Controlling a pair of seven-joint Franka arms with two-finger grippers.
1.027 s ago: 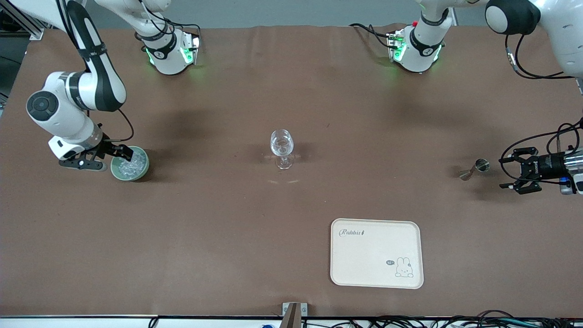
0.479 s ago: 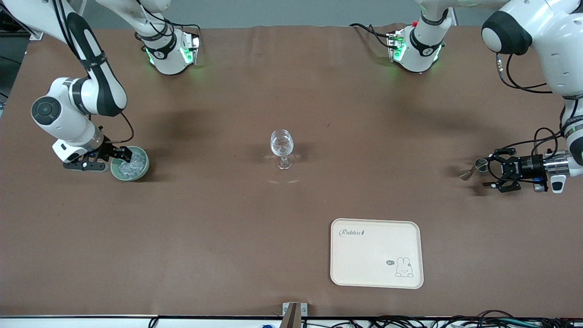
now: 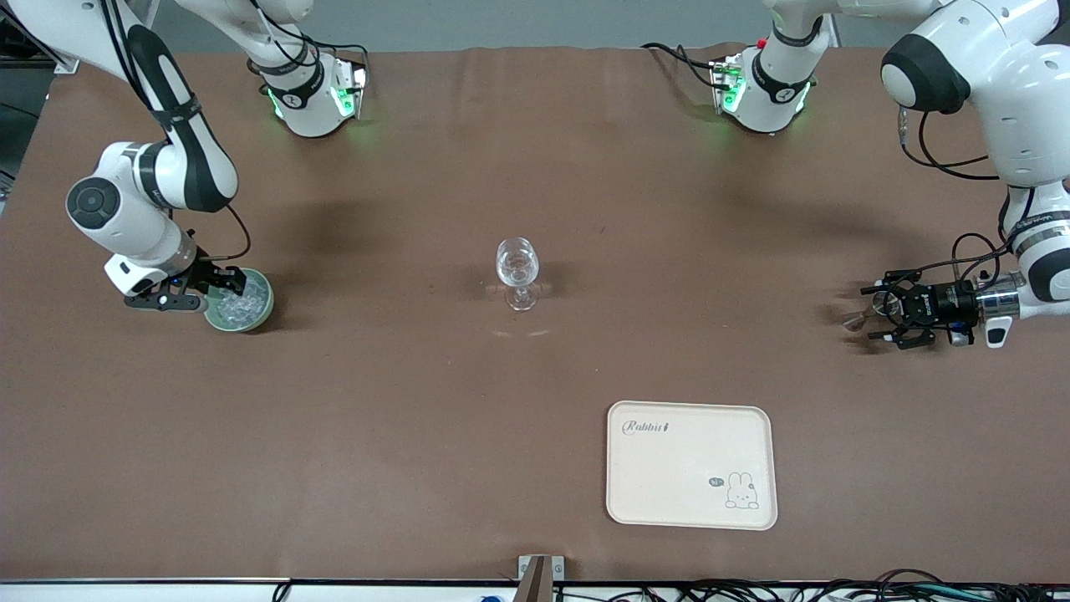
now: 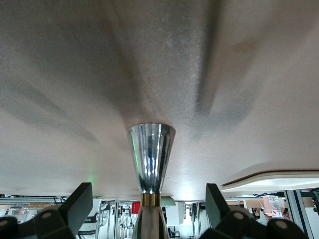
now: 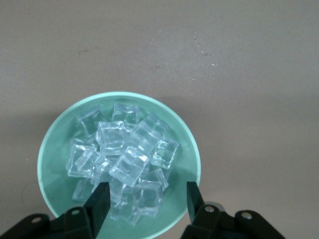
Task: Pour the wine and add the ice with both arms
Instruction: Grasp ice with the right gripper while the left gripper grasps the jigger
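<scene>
In the middle of the brown table (image 3: 401, 393) stands a clear wine glass (image 3: 517, 272), upright and alone, and I place everything else by it. Toward the right arm's end of the table from the glass sits a small green bowl (image 3: 240, 300) with a heap of ice (image 3: 238, 307) inside; the cubes are clear and glassy and piled on each other, mostly in the centre of the bowl (image 5: 47, 164). The right gripper (image 3: 219, 284) hangs just over the rim of this bowl, and its two black fingers (image 5: 99, 199) are spread wide, one on each side of the ice (image 5: 127, 162) at the near edge of the pile; they are not closed on any cube, and I cannot tell if the tips touch the ice. Toward the left arm's end of the table from the glass stands a small shiny metal measuring cup (image 3: 861, 316), shaped like two cones joined at a narrow waist with a gold ring. The left gripper (image 3: 888, 313) lies low and level at this cup, with its fingers (image 4: 79, 204) open wide on both sides of the cup (image 4: 149, 162), apart from it and not pressing it. Nearer to the front camera than the glass, and a little toward the left arm's end, lies a cream tray (image 3: 690, 465) with a small rabbit drawing and the word "Rabbit" on it.
</scene>
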